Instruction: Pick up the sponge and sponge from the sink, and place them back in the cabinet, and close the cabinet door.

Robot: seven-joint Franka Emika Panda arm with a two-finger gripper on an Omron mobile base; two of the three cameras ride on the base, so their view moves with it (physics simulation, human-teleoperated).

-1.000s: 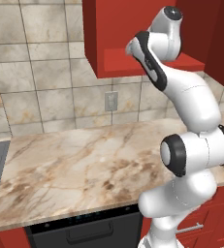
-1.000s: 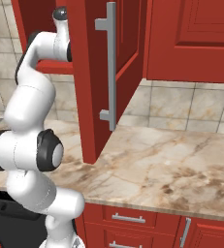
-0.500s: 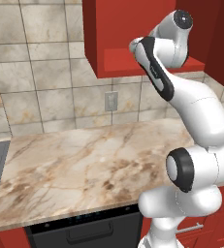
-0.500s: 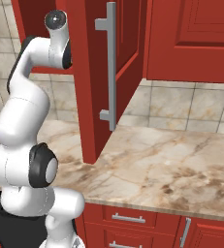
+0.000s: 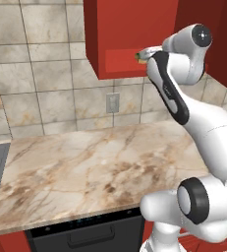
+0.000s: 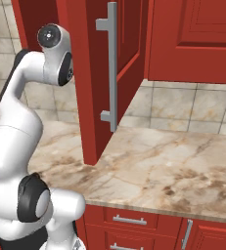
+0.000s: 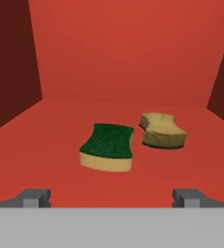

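Pincer (image 7: 111, 197) open, empty, before two sponges (image 7: 107, 147) on the red cabinet (image 5: 116, 39) shelf; marble counter (image 5: 90, 167) below.

I see both sponges on the red floor of the cabinet (image 7: 128, 58): the left sponge (image 7: 107, 147) has a speckled dark green top over a pale yellow layer, and the sponge to its right (image 7: 163, 130) is tan-yellow with a darker brownish side. The cabinet's side walls look darker maroon. Below the cabinet, the counter (image 5: 85, 172) is beige marble veined with brown, backed by grey-beige wall tiles (image 5: 36, 74). The cabinet door (image 6: 87, 73) is red with a silver bar handle (image 6: 111, 68).
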